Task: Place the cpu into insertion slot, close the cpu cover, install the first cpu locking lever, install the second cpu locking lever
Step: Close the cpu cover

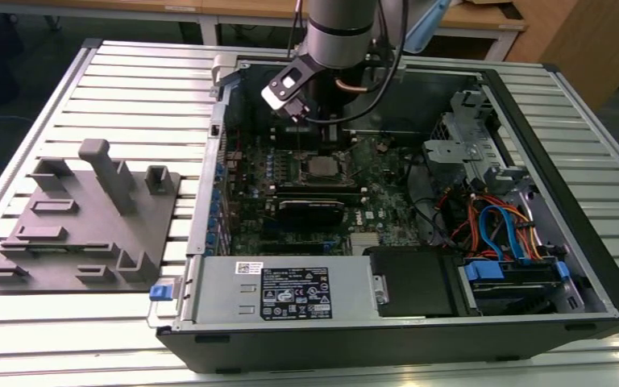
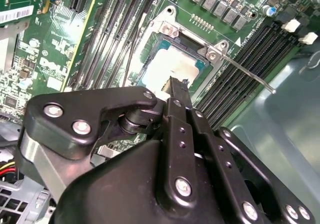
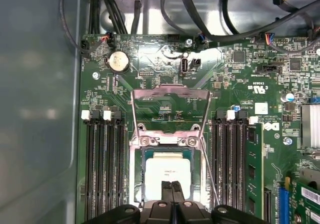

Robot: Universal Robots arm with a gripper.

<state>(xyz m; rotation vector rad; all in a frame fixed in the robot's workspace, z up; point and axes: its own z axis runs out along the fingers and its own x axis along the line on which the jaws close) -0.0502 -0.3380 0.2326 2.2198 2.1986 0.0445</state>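
On the exterior view's left a grey fixture (image 1: 84, 222) lies on the slatted table (image 1: 126, 72). To its right stands the open computer case (image 1: 396, 343), with the arm reaching down over the motherboard (image 1: 251, 201). In the first wrist view the cpu (image 3: 167, 169) sits flat in the insertion slot (image 3: 134, 184). The gripper (image 3: 171, 185) hangs just over the chip's silver top, its fingertips pressed together on nothing. The cpu cover (image 3: 170, 90) stands flipped open beyond the slot, and a thin locking lever (image 3: 209, 174) juts free beside it.
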